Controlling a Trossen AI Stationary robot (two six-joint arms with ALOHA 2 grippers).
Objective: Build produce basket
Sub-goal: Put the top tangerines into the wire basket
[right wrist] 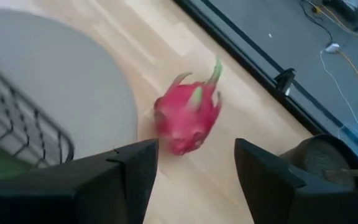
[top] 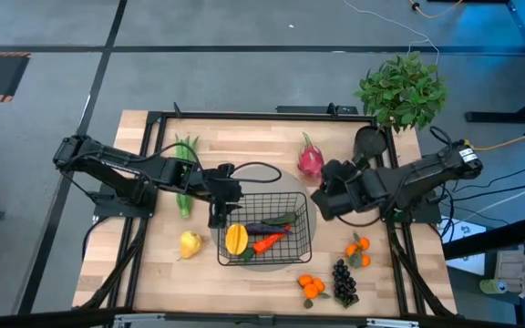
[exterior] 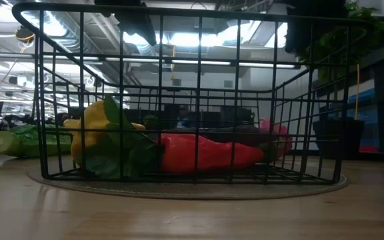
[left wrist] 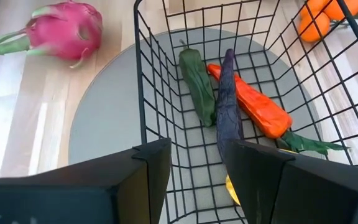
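Observation:
The black wire basket (top: 264, 228) stands on a round grey mat (top: 303, 196). In it lie a yellow fruit (top: 235, 239), an orange carrot (left wrist: 260, 106), a purple eggplant (left wrist: 227, 106) and a long green vegetable (left wrist: 197, 84). My left gripper (left wrist: 197, 155) hangs open over the basket's left wall (top: 217, 217) with nothing held. The pink dragon fruit (right wrist: 187, 118) lies on the table beyond the mat's far edge. My right gripper (right wrist: 196, 155) is open, just right of the basket (top: 322, 196), pointing toward the dragon fruit from a short way off.
Green stalks (top: 185, 173) lie under the left arm and a yellow pear (top: 190, 244) left of the basket. Small oranges (top: 358, 248) (top: 313, 287) and dark grapes (top: 344, 281) lie near the front right. A potted plant (top: 401, 91) and a black pot (top: 369, 141) stand at the far right.

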